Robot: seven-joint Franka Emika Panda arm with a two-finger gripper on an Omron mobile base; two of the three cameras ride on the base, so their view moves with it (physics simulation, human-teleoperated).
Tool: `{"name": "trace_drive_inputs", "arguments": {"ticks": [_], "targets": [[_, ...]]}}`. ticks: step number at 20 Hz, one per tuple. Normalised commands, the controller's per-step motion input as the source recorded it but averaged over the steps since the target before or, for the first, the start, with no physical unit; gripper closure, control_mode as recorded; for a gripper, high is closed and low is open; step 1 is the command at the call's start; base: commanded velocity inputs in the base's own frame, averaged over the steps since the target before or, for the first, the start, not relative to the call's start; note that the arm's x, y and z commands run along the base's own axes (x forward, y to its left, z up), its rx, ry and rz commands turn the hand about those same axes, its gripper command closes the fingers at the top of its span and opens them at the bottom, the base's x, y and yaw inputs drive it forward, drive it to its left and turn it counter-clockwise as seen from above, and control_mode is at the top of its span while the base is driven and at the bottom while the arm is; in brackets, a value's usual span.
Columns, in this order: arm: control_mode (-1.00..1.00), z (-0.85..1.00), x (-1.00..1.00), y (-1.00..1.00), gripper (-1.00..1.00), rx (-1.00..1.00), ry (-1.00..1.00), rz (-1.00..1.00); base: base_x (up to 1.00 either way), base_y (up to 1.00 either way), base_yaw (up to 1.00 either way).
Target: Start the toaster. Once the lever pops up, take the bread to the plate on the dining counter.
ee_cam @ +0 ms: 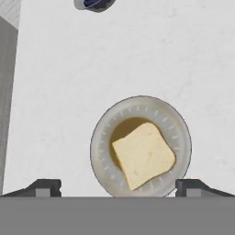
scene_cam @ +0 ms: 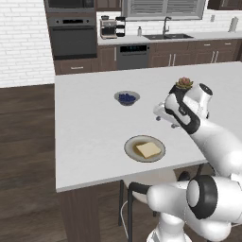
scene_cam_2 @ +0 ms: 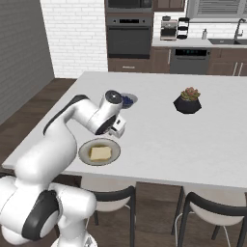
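The bread (scene_cam: 148, 150) (scene_cam_2: 100, 153) (ee_cam: 143, 155), a pale yellow-tan slice, lies flat on the round grey-beige plate (scene_cam: 130, 147) (scene_cam_2: 86, 155) (ee_cam: 97, 151). The plate rests near the front edge of the white dining counter (scene_cam: 85, 132) (scene_cam_2: 169, 140) (ee_cam: 69, 69). My gripper (scene_cam: 160, 116) (scene_cam_2: 117, 129) (ee_cam: 119, 187) hangs a little above the plate and points down at it. Its jaws are open wide with nothing between them, and the fingertips (ee_cam: 43, 186) stand either side of the plate. The toaster and the lever are out of view.
A small bowl of blue berries (scene_cam: 126, 98) (scene_cam_2: 128, 100) (ee_cam: 94, 3) sits farther back on the counter. A potted succulent (scene_cam: 184, 83) (scene_cam_2: 188, 100) stands to the right. Black-backed stools (scene_cam_2: 202, 212) are tucked under the counter's near edge.
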Motion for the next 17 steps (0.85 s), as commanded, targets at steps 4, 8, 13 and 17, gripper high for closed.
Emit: {"name": "trace_drive_inputs", "arguments": {"ticks": [4,8,13,17], "targets": [[-1.0,0.45,-0.34,0.06,-1.0,-0.12,0.09,0.0,0.0,0.0,0.0],[-1.0,0.36,-0.45,0.44,-1.0,-0.16,0.04,0.03,0.0,0.0,0.0],[-1.0,0.29,-0.72,0.47,-1.0,-0.17,0.01,0.1,0.0,0.0,0.0],[-1.0,0.37,-0.82,0.0,-1.0,-0.07,0.0,0.0,0.0,0.0,0.0]]}}
